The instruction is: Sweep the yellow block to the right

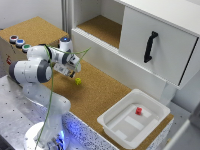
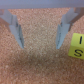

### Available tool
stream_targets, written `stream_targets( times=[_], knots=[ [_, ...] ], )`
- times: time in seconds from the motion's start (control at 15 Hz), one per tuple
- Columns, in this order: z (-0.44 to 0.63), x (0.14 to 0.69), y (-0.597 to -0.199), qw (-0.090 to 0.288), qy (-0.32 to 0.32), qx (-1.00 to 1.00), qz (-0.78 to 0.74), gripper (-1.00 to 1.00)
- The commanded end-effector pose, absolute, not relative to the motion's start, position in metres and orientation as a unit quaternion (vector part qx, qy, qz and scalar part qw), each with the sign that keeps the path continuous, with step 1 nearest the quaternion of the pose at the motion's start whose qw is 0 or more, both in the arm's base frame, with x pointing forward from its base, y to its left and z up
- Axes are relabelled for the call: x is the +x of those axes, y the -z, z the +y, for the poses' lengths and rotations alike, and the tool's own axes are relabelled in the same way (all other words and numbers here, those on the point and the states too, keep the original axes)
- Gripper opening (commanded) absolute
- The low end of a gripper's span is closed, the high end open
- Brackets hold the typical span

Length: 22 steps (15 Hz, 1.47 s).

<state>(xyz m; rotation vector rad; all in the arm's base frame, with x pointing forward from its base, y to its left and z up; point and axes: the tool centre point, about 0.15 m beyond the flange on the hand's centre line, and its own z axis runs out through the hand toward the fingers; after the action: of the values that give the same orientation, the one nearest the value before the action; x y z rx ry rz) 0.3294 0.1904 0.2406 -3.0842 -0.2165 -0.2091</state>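
Observation:
The yellow block [image 1: 78, 81] is a tiny yellow-green cube lying on the cork tabletop [image 1: 100, 92]. My gripper [image 1: 73, 74] hangs just above the cork, close beside the block on the exterior view's left. In the wrist view the gripper [image 2: 40, 44] is open with only bare cork between its two grey fingers [image 2: 64, 31]. The yellow block [image 2: 77, 45] lies outside the fingers, just past one of them, partly cut off by the frame edge, and dark marks show on its face.
A white tray [image 1: 111, 124] with a small red block [image 1: 138, 110] in it stands at the exterior view's lower right. A white cabinet with an open shelf [image 1: 100, 35] and a black handle [image 1: 150, 46] fills the back. Coloured buttons [image 1: 19, 43] sit at the far left.

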Motion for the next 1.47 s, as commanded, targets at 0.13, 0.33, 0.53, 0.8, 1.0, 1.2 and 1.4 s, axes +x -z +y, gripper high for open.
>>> stream_targets(
  times=[0.13, 0.33, 0.53, 0.8, 1.0, 1.2, 1.4],
  knots=[
    [0.180, 0.357, -0.209, 0.043, 0.053, -0.996, -0.048, -1.00],
    [0.160, 0.368, -0.207, 0.034, 0.049, -0.998, -0.030, -1.00],
    [0.129, 0.365, -0.206, 0.029, 0.042, -0.998, -0.022, -1.00],
    [0.083, 0.352, -0.211, 0.034, 0.039, -0.999, 0.005, -1.00],
    [0.051, 0.343, -0.217, 0.031, 0.039, -0.999, 0.010, -1.00],
    [0.020, 0.345, -0.215, 0.023, 0.039, -0.999, 0.010, -1.00],
    [-0.013, 0.344, -0.219, 0.010, 0.036, -0.999, 0.018, -1.00]
  ],
)
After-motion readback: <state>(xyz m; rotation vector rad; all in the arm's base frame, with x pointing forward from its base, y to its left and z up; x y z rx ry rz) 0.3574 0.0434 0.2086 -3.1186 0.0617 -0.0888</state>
